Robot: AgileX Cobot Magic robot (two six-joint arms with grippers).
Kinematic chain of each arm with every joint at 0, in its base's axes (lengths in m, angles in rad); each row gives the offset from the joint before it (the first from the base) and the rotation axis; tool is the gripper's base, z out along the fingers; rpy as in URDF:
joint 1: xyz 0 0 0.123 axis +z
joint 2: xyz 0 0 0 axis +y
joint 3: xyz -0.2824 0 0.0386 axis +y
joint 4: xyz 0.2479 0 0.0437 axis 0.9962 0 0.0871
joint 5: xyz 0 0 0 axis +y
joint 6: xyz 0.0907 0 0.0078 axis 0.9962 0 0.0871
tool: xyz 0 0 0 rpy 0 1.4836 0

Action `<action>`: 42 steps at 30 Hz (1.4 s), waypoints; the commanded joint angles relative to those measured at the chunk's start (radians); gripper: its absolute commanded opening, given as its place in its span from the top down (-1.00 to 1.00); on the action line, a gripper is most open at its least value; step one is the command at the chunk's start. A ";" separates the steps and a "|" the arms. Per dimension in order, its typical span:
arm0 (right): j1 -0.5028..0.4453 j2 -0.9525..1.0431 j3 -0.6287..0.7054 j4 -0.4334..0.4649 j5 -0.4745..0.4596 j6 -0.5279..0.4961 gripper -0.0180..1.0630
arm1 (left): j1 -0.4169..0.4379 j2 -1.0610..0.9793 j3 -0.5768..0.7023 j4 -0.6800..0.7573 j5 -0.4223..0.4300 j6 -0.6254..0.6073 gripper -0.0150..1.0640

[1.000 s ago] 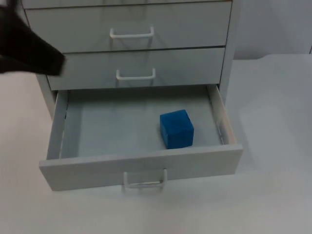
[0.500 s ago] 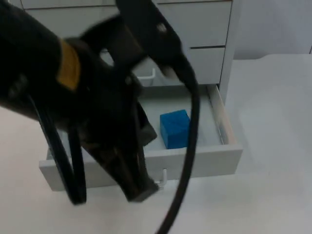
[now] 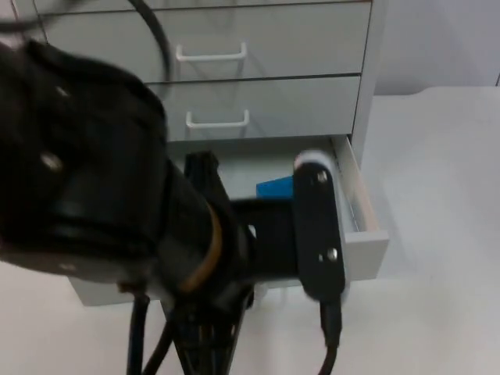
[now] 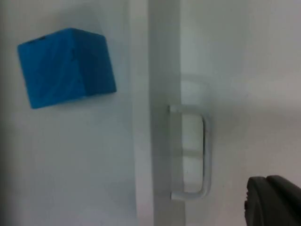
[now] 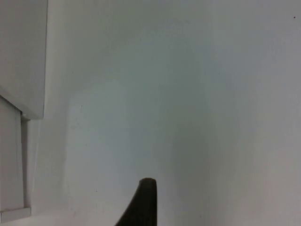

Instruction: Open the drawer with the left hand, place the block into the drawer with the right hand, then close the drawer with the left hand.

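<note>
Blue block (image 4: 66, 66) is seen lying inside the open bottom drawer (image 4: 141, 155); left tool's state cannot be told, it hangs near the white handle (image 4: 193, 155); rigid, light drawer, best pushed at its front; right tool (image 5: 141, 202) waits over the bench (image 5: 188, 94), state unreadable.

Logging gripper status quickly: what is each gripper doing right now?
Left gripper: by the open drawer's handle, state cannot be told.
Right gripper: waits over the table, state cannot be told.

You see the black left arm (image 3: 117, 226) looming over the open bottom white drawer (image 3: 363, 242), half hiding the blue cube block (image 3: 273, 188) inside.
</note>
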 commanded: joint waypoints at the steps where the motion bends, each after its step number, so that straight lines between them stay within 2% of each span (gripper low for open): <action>1: -0.002 -0.009 0.001 0.002 -0.008 -0.009 -0.57 | -0.005 0.034 -0.001 0.055 -0.012 -0.026 0.97; 3: -0.002 -0.009 0.001 0.002 -0.008 -0.009 -0.57 | -0.003 0.065 -0.001 0.107 -0.018 -0.088 0.97; 5: -0.002 -0.009 0.001 0.002 -0.008 -0.009 -0.57 | -0.003 0.095 -0.001 0.211 -0.004 -0.204 0.97; 6: -0.002 -0.009 0.001 0.002 -0.008 -0.009 -0.57 | -0.003 0.095 -0.001 0.211 -0.004 -0.204 0.97; 9: -0.002 -0.009 0.001 0.004 -0.008 -0.009 -0.57 | -0.003 0.128 -0.001 0.388 0.016 -0.402 0.97; 11: -0.002 -0.009 0.001 0.004 -0.008 -0.009 -0.57 | -0.003 0.144 -0.001 0.460 0.027 -0.471 0.97; 15: -0.002 -0.009 0.001 0.004 -0.008 -0.009 -0.57 | 0.004 0.179 -0.001 0.541 0.059 -0.543 0.97; 19: -0.002 -0.009 0.001 0.004 -0.008 -0.009 -0.57 | 0.041 0.197 -0.001 0.561 0.052 -0.578 0.97; 21: -0.002 -0.009 0.001 0.004 -0.008 -0.009 -0.57 | 0.082 0.197 -0.001 0.571 0.037 -0.623 0.97; 24: -0.002 -0.009 0.001 0.004 -0.008 -0.009 -0.57 | 0.114 0.197 -0.001 0.581 0.029 -0.628 0.97; 30: -0.002 -0.009 0.001 0.004 -0.010 -0.009 -0.57 | 0.180 0.197 -0.001 0.627 -0.044 -0.642 0.97; 32: -0.002 -0.009 0.001 0.004 -0.010 -0.009 -0.57 | 0.189 0.197 -0.001 0.661 -0.031 -0.680 0.97; 37: -0.002 -0.009 0.001 0.002 -0.016 -0.009 -0.57 | 0.206 0.197 -0.001 0.872 0.046 -0.919 0.97; 38: -0.002 -0.009 0.001 0.002 -0.016 -0.009 -0.57 | 0.206 0.197 -0.001 0.872 0.046 -0.919 0.97; 40: -0.002 -0.009 0.001 0.002 -0.016 -0.009 -0.57 | 0.206 0.197 -0.001 0.964 0.084 -1.010 0.97; 42: -0.002 -0.009 0.001 0.002 -0.016 -0.009 -0.57 | 0.206 0.197 -0.003 0.972 0.128 -1.076 0.97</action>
